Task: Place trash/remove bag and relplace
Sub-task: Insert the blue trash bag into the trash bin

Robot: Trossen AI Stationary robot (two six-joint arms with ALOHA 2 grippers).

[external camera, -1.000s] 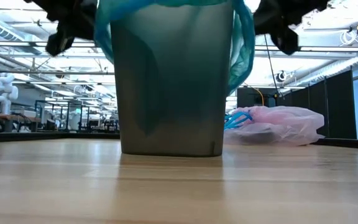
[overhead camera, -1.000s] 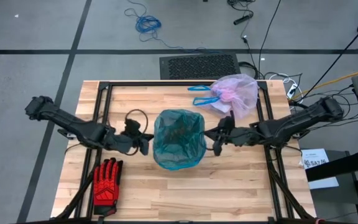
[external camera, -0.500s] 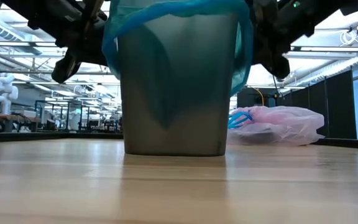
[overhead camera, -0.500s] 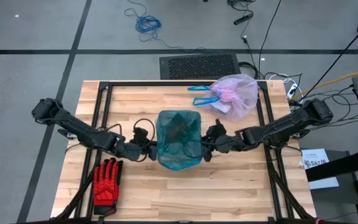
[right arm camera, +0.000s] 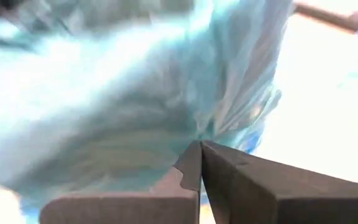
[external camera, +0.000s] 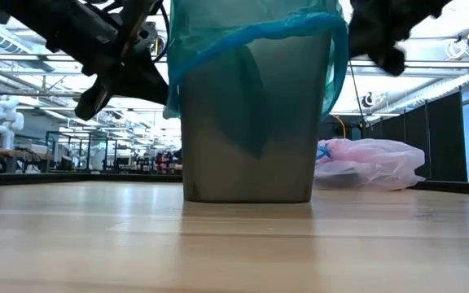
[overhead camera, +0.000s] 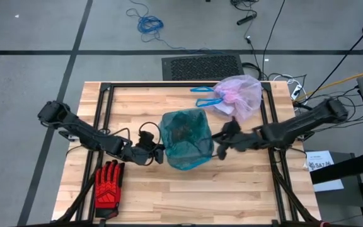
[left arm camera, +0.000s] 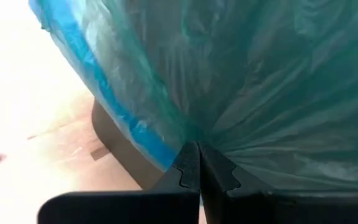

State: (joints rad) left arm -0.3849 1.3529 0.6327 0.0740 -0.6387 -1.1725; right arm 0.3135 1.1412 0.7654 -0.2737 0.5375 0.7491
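A grey bin [external camera: 247,155] stands on its base mid-table, lined with a teal-blue plastic bag [overhead camera: 186,146] folded over its rim. My left gripper [overhead camera: 159,153] is at the bin's left side and my right gripper [overhead camera: 218,148] at its right side, higher up. Both are shut on the teal bag. The pale pink bin liner [overhead camera: 238,96] lies bunched on the table at the far right and also shows in the low view [external camera: 369,163]. No paper wads show plainly. My left gripper pinches the teal bag's overhang [left arm camera: 185,134] on the bin's left side between its two fingertips, coming slanting from the table's left. The film creases in rays toward the fingertips. My right gripper pinches the teal bag's film [right arm camera: 211,132] on the bin's right side, coming from the table's right. The film gathers into folds at the fingertips, and the bag's edge sits higher on this side [external camera: 332,24].
A red-and-black work glove [overhead camera: 108,184] lies near the table's front left. Blue strips [overhead camera: 201,101] lie beside the pink liner. Black frame rails [overhead camera: 103,107] run along the table's left and right sides. Bare wood lies in front of the bin.
Both grippers have come in from either side to the bin and now have the teal bag. In the last half second my right gripper has gone up and toward the right edge, raising the bag's edge there. The bin has slid toward the right and turned a little.
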